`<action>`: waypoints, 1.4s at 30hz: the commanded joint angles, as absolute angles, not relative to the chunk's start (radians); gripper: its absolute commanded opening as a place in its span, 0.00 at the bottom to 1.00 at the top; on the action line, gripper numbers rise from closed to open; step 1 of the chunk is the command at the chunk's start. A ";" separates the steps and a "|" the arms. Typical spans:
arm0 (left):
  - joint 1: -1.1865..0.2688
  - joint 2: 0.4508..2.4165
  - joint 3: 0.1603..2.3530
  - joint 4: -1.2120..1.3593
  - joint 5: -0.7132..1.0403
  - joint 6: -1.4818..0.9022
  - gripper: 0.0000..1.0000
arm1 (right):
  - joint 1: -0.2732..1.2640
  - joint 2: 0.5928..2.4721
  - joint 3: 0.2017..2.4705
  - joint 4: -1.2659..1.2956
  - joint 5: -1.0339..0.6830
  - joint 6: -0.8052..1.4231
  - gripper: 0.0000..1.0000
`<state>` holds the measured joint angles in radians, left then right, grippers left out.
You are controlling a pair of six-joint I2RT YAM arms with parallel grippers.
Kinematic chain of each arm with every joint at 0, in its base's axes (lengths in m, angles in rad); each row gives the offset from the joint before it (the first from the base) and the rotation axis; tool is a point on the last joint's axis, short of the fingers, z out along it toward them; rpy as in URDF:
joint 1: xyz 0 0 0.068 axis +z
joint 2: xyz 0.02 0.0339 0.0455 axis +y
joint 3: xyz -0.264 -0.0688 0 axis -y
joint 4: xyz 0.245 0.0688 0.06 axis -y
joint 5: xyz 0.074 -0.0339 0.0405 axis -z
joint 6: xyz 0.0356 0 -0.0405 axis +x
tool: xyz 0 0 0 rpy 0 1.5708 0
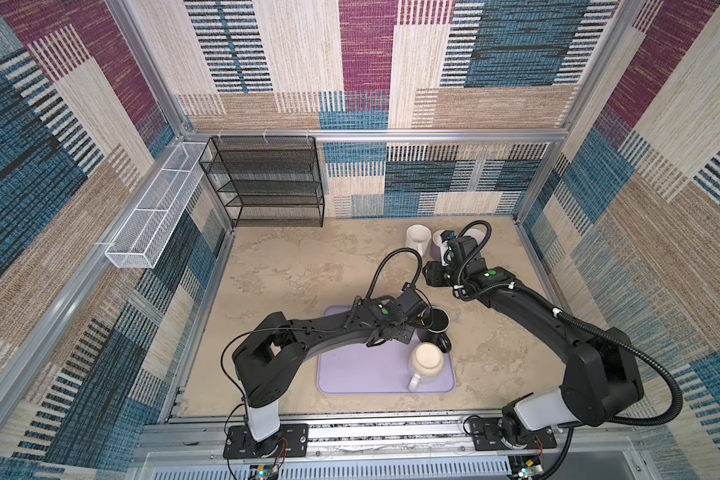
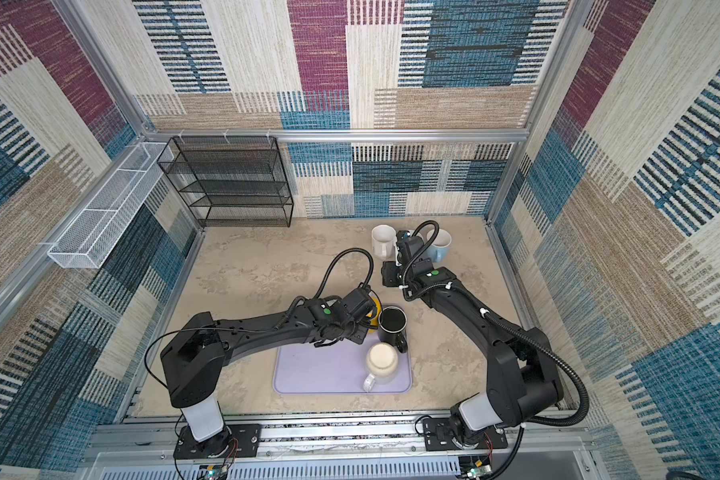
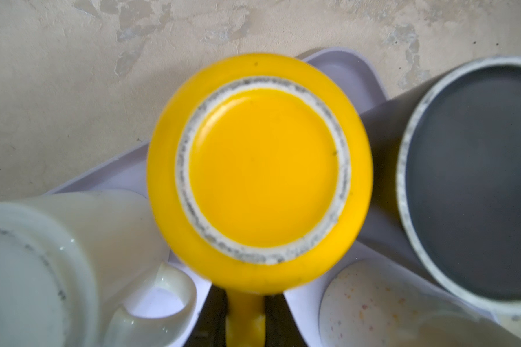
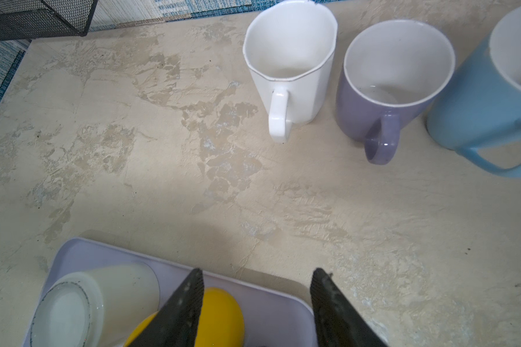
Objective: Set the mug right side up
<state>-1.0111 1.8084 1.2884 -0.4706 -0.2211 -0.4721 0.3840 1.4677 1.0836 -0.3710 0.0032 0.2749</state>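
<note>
The yellow mug (image 3: 259, 168) is upside down, its ringed base facing the left wrist camera, over a corner of the lilac tray (image 3: 337, 66). My left gripper (image 3: 245, 306) is shut on its handle, which runs between the two dark fingers. In a top view only a yellow sliver of the mug (image 2: 376, 311) shows past the left gripper (image 2: 368, 320). My right gripper (image 4: 257, 272) is open and holds nothing. It hangs over the tray's far edge (image 4: 271, 300), with the yellow mug (image 4: 220, 315) behind one finger.
On the tray stand a dark mug (image 1: 436, 322), a speckled cream mug (image 1: 427, 361) and a white mug (image 3: 42, 264), all base up. A white mug (image 4: 292, 69), purple mug (image 4: 385, 90) and blue mug (image 4: 487, 99) stand upright at the back right. A black wire rack (image 1: 267, 183) stands at the back left.
</note>
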 commanded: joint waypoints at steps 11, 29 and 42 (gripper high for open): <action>-1.009 1.706 1.250 -0.435 -0.221 -0.457 0.00 | 0.384 1.455 1.075 -0.349 0.017 0.282 0.59; -0.942 1.481 1.070 -0.265 -0.127 -0.457 0.00 | 0.384 1.436 1.069 -0.347 0.013 0.287 0.59; -0.786 1.278 0.910 -0.113 0.077 -0.500 0.00 | 0.384 1.431 1.063 -0.337 0.003 0.289 0.59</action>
